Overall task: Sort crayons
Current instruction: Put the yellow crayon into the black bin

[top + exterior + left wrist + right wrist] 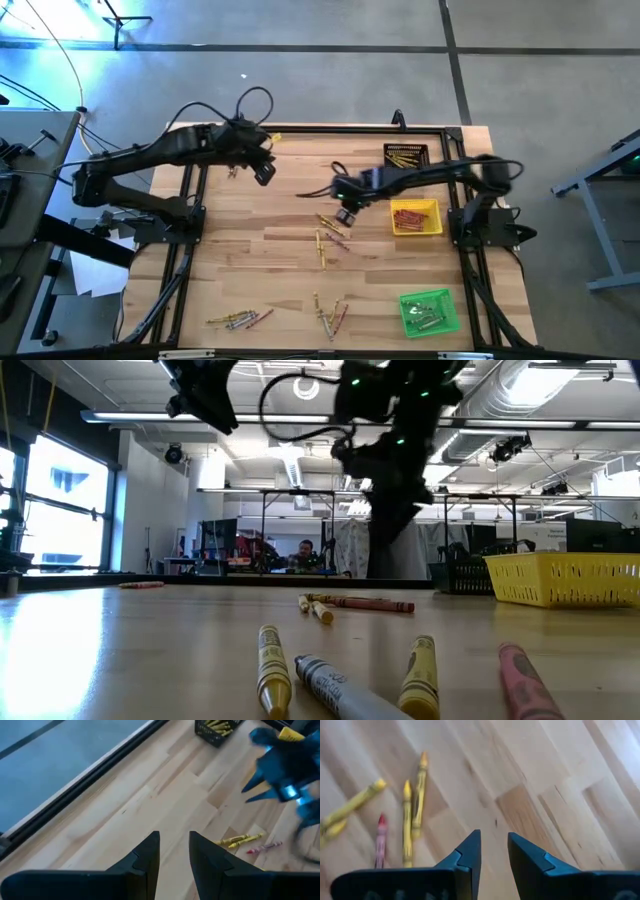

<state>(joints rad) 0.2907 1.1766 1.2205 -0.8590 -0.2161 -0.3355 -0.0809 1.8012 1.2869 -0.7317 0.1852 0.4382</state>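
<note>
Wooden table [290, 250] under two dark arms, loose crayons scattered across it. Left gripper [264, 172] raised above the table's far-left part, well apart from the yellow tray [416, 217]; fingers [145, 860] a narrow gap apart, pinching nothing. Right gripper [346, 214] raised just left of the yellow tray, over bare wood beside the middle crayons [328, 236]; fingers [467, 855] likewise slightly parted and empty. Yellow tray at the table's right, holding red crayons. Black tray [406, 156] just behind the yellow tray, holding yellow crayons. Green tray [429, 311] well in front of the yellow tray, near the front edge, with greyish crayons inside. Loose yellow and red crayons left of the yellow tray at mid-table; two more clusters [238, 319] [330, 314] along the front edge, left of the green tray.
</note>
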